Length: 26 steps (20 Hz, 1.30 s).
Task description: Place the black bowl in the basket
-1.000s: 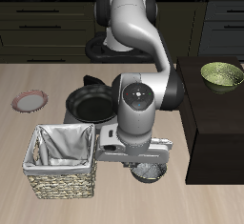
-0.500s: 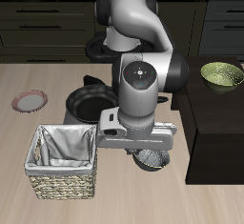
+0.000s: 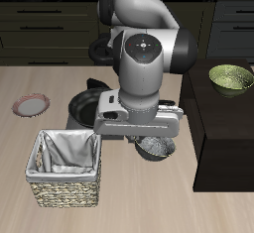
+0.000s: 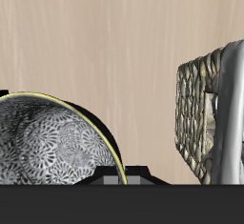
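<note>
Dark drawer cabinets behind a pale wood table

Gripper risen since a second ago, black bowl carried higher off the table, shifted farther back

The tan table carries the basket, frying pan and pink plate.

Even, soft simulated light, faint shadows on the table, low-resolution renders slightly pixelated, no glare.
</note>
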Tool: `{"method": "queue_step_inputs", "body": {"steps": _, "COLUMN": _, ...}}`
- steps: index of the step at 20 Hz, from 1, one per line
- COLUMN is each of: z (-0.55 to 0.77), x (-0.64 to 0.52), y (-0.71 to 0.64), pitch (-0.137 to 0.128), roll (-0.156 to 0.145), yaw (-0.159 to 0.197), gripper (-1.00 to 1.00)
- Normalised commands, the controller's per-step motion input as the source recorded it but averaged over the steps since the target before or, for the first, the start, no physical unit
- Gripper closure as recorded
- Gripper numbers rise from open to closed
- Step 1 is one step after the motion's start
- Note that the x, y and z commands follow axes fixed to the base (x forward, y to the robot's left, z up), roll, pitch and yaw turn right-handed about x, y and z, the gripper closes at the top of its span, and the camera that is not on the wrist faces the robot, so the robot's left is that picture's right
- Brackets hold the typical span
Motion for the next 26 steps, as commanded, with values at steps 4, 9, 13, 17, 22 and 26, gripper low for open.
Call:
{"method": "queue_step_inputs", "body": {"steps": 4, "z": 0.56, "x": -0.21, "y": -0.20, "pitch": -0.067, "roll": 0.008, "yaw": 0.018, "gripper": 1.00}}
{"method": "queue_step_inputs", "body": {"steps": 9, "z": 0.52, "x": -0.23, "y": -0.23, "pitch": -0.067, "roll": -0.004, "yaw": 0.019, "gripper": 1.00}}
{"method": "queue_step_inputs", "body": {"steps": 13, "z": 0.34, "x": -0.12, "y": -0.25, "pitch": -0.046, "roll": -0.005, "yaw": 0.007, "gripper": 1.00}}
{"method": "queue_step_inputs", "body": {"steps": 17, "z": 0.27, "x": 0.07, "y": -0.34, "pitch": -0.045, "roll": -0.055, "yaw": 0.002, "gripper": 1.00}}
{"method": "queue_step_inputs", "body": {"steps": 22, "z": 0.32, "x": 0.16, "y": -0.47, "pitch": -0.064, "roll": -0.063, "yaw": 0.005, "gripper": 1.00}}
{"method": "queue_step_inputs", "body": {"steps": 26, "z": 0.20, "x": 0.14, "y": -0.56, "pitch": -0.026, "roll": -0.070, "yaw": -0.032, "gripper": 1.00}}
